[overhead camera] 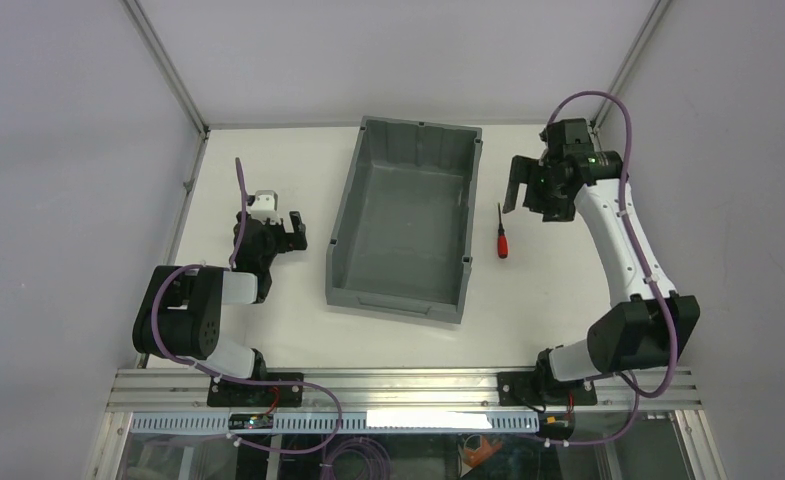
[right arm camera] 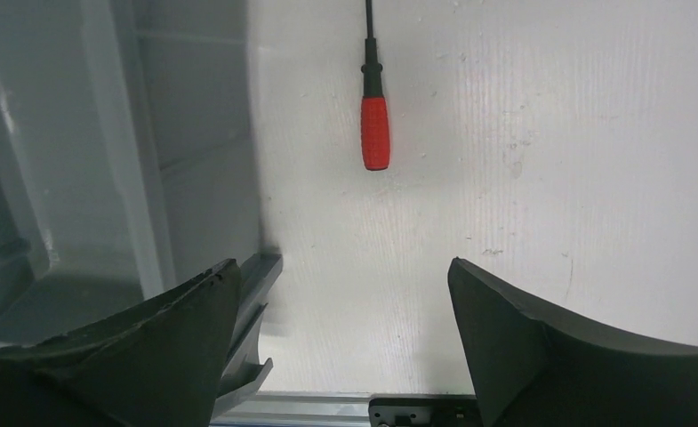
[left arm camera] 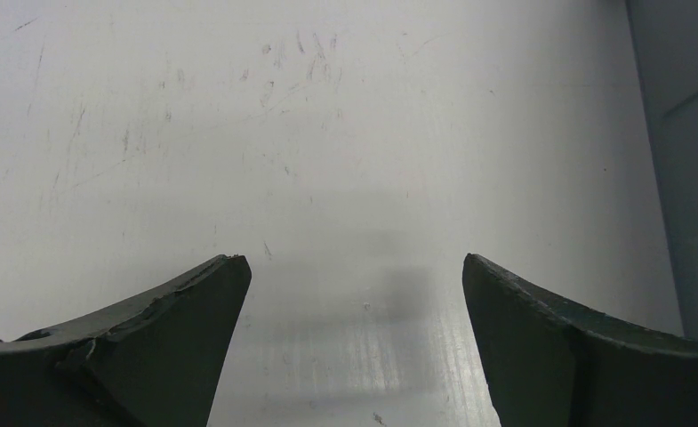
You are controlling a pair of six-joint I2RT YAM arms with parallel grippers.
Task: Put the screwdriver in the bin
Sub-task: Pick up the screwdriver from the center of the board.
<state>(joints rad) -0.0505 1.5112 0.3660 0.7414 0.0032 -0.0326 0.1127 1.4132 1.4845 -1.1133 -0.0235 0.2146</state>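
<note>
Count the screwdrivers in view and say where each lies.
1. The screwdriver lies on the table, just right of the bin and apart from it. The bin's visible interior holds none.

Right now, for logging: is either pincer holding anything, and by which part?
Nothing held: left pincer and right pincer are open, empty; the screwdriver lies on the table.

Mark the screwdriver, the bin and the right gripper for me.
screwdriver (overhead camera: 503, 247): top external view, on its red handle.
bin (overhead camera: 403, 225): top external view, on its bare floor.
right gripper (right arm camera: 340, 267): right wrist view, midway between its open fingertips.
</note>
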